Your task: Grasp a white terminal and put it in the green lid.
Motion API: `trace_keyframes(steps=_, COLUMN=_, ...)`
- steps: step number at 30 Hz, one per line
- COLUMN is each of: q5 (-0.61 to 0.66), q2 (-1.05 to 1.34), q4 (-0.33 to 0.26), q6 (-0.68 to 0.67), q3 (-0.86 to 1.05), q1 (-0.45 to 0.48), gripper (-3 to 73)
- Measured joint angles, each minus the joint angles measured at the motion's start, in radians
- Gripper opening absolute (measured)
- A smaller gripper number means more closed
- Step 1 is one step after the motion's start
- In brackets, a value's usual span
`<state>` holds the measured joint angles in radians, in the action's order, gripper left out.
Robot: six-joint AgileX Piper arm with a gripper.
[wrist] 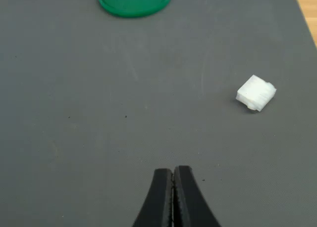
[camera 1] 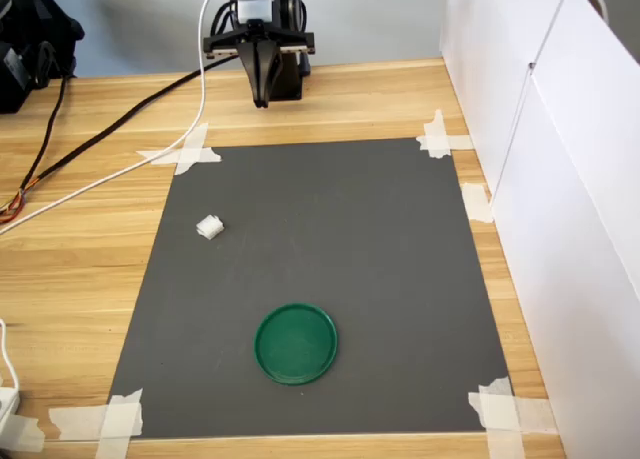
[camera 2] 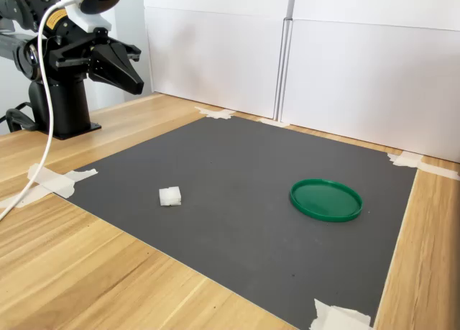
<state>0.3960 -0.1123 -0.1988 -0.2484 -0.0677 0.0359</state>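
A dark grey mat point(camera 1: 330, 279) is taped to my wooden counter point(camera 1: 80, 269), with white panels along one side. My tool point(wrist: 173, 180) hangs high near the arm's base, tips pressed together and holding nothing. The white terminal point(camera 1: 209, 227) lies alone on the mat toward the first exterior view's left, well apart from the green lid point(camera 1: 296, 343), which is empty. I judge the reach comes first: I should spread the tips, centre over the little block, square to its flatter faces, descend straight and close gently so it doesn't squirt away.
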Motion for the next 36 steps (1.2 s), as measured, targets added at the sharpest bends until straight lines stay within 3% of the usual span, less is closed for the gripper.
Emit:
trace_keyframes(steps=14, q5=0.008, q2=-0.59, q4=-0.001, q6=0.0, q3=-0.407, q1=0.0, gripper=-2.1)
trace_keyframes(steps=20, q5=0.015, q2=-0.862, q4=0.033, q6=-0.08, q3=-0.58, q1=0.0, gripper=-2.1)
trace_keyframes(steps=25, q5=0.104, q2=-1.038, q4=0.068, q6=-0.221, q3=-0.723, q1=0.0, gripper=-2.1)
trace_keyframes(steps=36, q5=0.407, q2=-1.246, q4=0.065, q6=-0.41, q3=-0.986, q1=0.012, gripper=-2.1)
